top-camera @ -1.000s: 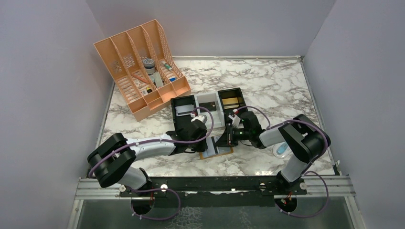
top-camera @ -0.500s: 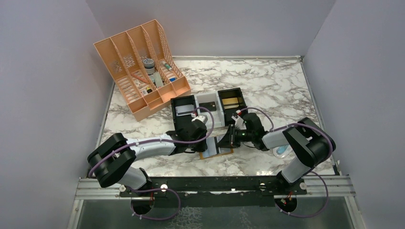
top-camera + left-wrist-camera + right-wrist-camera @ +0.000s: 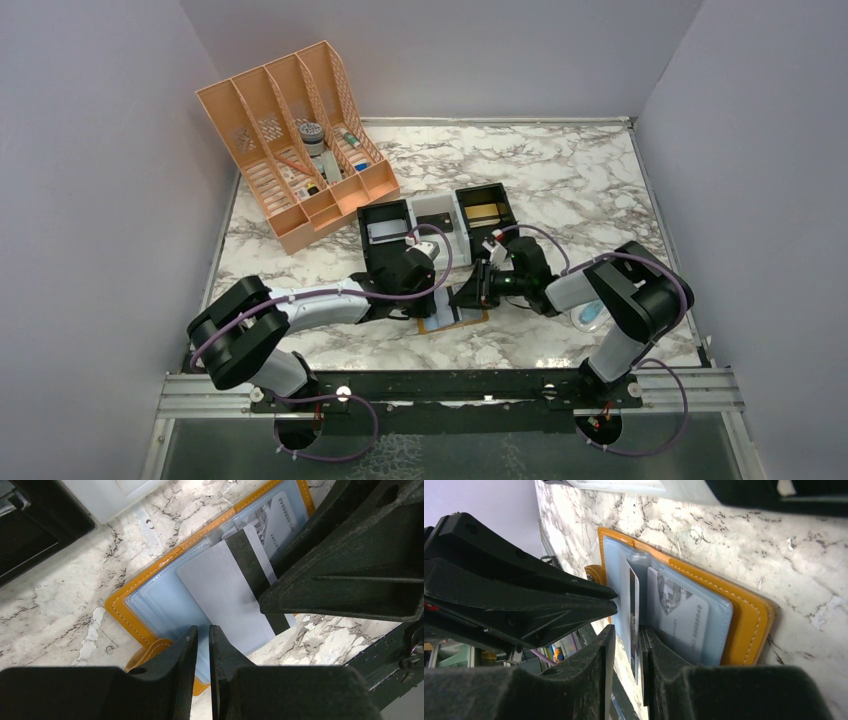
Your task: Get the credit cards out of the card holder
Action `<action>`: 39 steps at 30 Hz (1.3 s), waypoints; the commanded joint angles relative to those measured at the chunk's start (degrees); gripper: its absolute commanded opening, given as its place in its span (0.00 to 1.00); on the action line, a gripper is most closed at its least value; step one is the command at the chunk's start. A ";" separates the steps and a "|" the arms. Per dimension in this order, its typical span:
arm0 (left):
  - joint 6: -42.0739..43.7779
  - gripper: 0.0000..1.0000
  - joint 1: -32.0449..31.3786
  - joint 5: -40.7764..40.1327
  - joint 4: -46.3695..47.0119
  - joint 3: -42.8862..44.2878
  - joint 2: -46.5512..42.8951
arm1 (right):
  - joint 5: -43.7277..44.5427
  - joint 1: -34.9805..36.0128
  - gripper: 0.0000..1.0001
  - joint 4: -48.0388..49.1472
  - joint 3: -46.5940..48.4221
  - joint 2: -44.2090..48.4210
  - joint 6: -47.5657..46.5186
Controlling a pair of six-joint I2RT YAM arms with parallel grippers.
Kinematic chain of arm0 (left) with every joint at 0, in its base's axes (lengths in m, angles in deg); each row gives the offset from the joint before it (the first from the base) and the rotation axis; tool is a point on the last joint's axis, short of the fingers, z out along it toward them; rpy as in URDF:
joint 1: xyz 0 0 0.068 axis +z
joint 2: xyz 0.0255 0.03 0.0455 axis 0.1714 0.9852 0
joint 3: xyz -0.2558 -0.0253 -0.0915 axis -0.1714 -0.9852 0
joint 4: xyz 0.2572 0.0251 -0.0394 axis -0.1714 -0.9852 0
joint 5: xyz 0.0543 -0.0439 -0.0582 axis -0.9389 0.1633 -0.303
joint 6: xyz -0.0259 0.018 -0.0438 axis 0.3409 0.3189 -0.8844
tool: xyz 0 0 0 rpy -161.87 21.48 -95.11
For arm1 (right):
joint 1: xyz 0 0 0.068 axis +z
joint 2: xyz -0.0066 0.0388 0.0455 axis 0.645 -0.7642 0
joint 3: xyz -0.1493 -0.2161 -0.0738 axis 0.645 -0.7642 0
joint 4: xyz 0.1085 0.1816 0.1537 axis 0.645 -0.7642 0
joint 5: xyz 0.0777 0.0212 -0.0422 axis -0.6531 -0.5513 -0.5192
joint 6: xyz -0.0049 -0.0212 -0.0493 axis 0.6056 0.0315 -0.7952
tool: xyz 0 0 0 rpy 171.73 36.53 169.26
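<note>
The table (image 3: 580,170) is white stone with grey swirls. Plain pale purple walls (image 3: 100,150) stand at its left, right and back. An orange rack (image 3: 262,120) sits on its far left corner.

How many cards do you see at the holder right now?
2. One striped card sticks partway out of the holder, between the fingers of the right end effector. One printed card sits in the other panel's pocket. More may be hidden behind them.
</note>
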State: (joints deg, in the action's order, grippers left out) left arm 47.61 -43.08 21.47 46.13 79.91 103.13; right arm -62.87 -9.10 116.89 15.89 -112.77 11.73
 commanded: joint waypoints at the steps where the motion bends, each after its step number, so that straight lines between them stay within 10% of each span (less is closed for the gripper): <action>1: 1.06 0.18 0.04 1.49 -2.00 0.38 1.40 | -0.44 0.80 0.24 2.47 0.88 -1.94 1.39; 12: 0.96 0.18 -0.01 0.63 -2.23 0.23 0.17 | 6.52 1.59 0.01 -5.10 0.04 3.79 -1.10; 23: 1.70 0.20 0.03 -0.21 -1.87 -0.06 -5.07 | 14.30 1.54 0.01 -19.25 -1.70 19.16 -8.34; 32: 4.31 0.33 0.10 -4.09 -5.74 2.00 -12.93 | 19.38 1.54 0.01 -24.33 -1.10 34.07 -15.11; 39: 5.69 0.61 1.14 -12.36 -16.18 5.66 -17.32 | 17.55 1.62 0.01 -23.82 3.43 38.40 -21.19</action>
State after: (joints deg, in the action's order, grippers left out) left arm 51.76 -42.97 16.03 37.19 82.27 88.75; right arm -45.75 -7.85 92.74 15.67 -75.55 -4.34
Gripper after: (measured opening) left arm 0.531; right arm 0.015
